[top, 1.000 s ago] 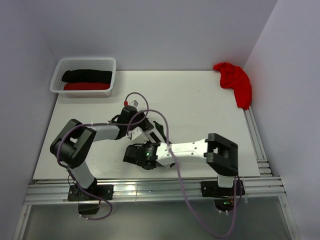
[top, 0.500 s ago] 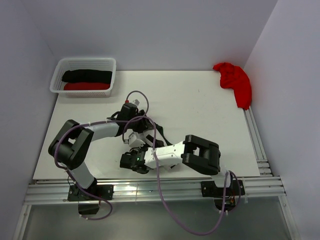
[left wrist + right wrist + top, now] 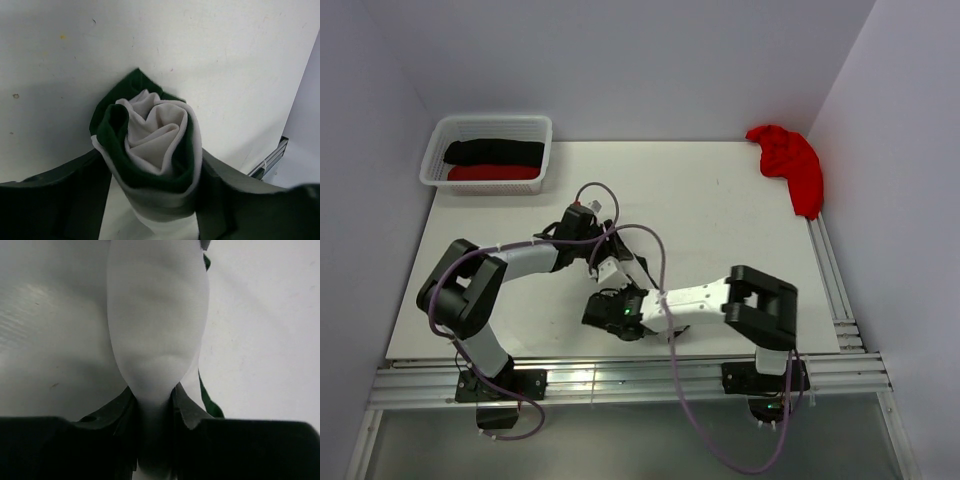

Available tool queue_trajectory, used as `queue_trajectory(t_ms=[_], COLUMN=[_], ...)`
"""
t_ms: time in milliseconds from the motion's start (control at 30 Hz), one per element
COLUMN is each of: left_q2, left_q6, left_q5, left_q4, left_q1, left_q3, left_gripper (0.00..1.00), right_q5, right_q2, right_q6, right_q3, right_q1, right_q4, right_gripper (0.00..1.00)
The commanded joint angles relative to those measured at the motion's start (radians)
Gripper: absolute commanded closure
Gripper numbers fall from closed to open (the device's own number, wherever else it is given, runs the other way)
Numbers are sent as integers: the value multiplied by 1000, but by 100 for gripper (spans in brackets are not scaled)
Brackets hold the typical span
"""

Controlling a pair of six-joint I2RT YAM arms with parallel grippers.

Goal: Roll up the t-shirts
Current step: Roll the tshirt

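From overhead we get the layout: both arms fold inward and meet near the middle of the table (image 3: 720,220), a little toward its near edge, and their hardware hides nearly everything between them. The left wrist camera fills that gap for us. There the white and green t-shirt (image 3: 155,135) shows end-on as a tight spiral of white cloth wrapped in dark green. The left gripper (image 3: 152,167) straddles it, fingers (image 3: 55,210) spread to the roll's width and pressed against both flanks. Over to the right wrist, and we see the roll's plain white side. It bulges above and is squeezed to a narrow waist where the right gripper (image 3: 152,402) pinches it between fingers (image 3: 190,415) drawn close together. Only the overhead gives us the rest: a basket (image 3: 490,118) at the far left corner holds a rolled black t-shirt (image 3: 495,152) and a rolled red t-shirt (image 3: 495,173) side by side. A loose red t-shirt (image 3: 788,160) is heaped at the far right corner, spilling over the right edge. The left arm (image 3: 525,262) reaches rightward with its elbow bent out to the left, and the right arm (image 3: 695,298) lies low, forearm stretched leftward. Against half a second ago, the right arm's elbow has swung back to the right and its gripper sits slightly farther right. The left arm has scarcely moved, and the basket and the heap are as they were.
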Motion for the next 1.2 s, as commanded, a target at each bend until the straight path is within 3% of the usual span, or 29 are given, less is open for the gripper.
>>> queue_trajectory(t_ms=[0, 267, 500, 1000, 1133, 1167], left_q2=[-43, -53, -68, -68, -106, -115], left_q6=[13, 19, 58, 203, 210, 211], left_q5=[14, 89, 107, 138, 207, 236], left_q4=[54, 127, 106, -49, 32, 34], left_q1=[18, 45, 67, 91, 154, 165], left_q3=[-18, -86, -108, -106, -175, -180], left_gripper=[34, 24, 21, 20, 15, 7], right_q5=[-205, -602, -778, -837, -852, -858], right_q2=[-174, -352, -361, -323, -340, -343], right_q6=[-46, -139, -116, -171, -178, -181], right_q3=[-65, -287, -355, -373, -382, -382], right_q1=[-31, -153, -223, -245, -249, -249], right_q4=[133, 368, 444, 454, 443, 440], right_gripper=[100, 100, 100, 100, 100, 100])
